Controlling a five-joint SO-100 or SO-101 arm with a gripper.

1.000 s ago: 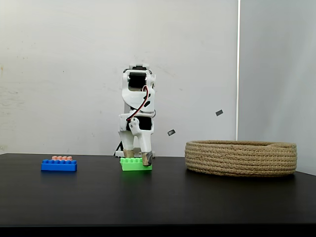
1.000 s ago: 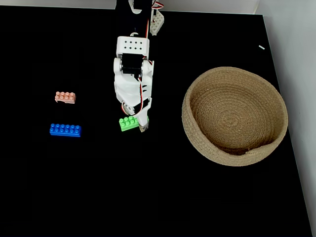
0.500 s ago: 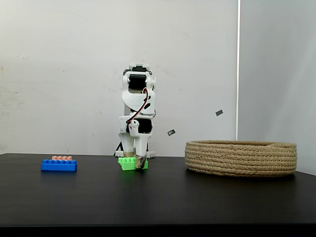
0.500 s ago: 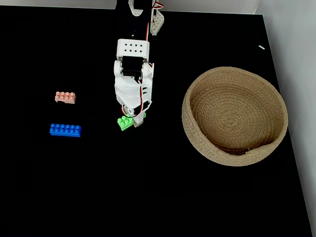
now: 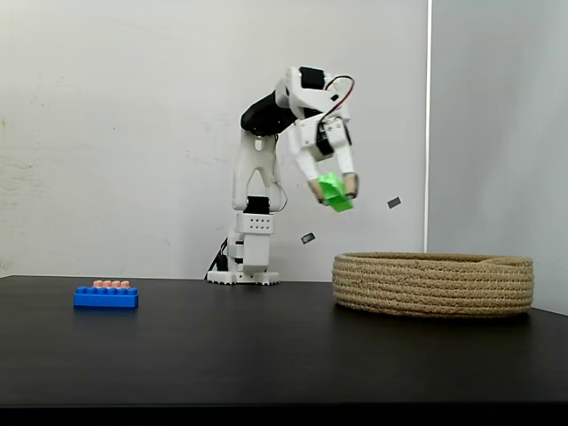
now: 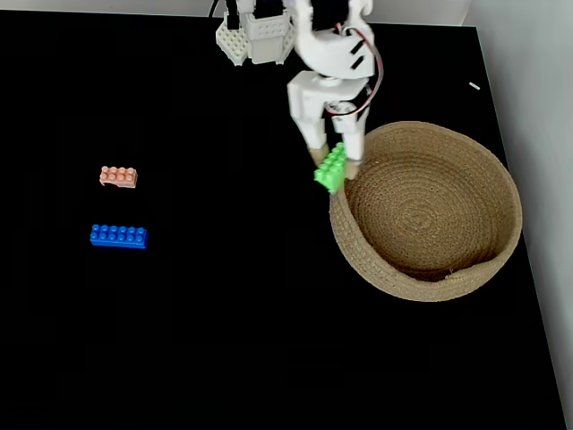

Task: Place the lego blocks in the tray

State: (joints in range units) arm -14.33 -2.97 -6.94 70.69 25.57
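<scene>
I see the end effector (image 5: 335, 189) raised well above the black desk (image 6: 224, 340), pinching the bright green studded plastic brick (image 5: 334, 193) — tilted, at the left rim of the round coiled tan rope basket (image 6: 421, 285) in the top-down fixed view. The blue studded brick (image 6: 118, 236) and small orange-pink brick (image 6: 118, 176) lie on the desk, well apart from the basket.

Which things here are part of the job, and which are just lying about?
Job: green brick held in the gripper, blue brick, orange-pink brick, rope basket.
Lying about: two small dark marks on the wall, white scrap.
</scene>
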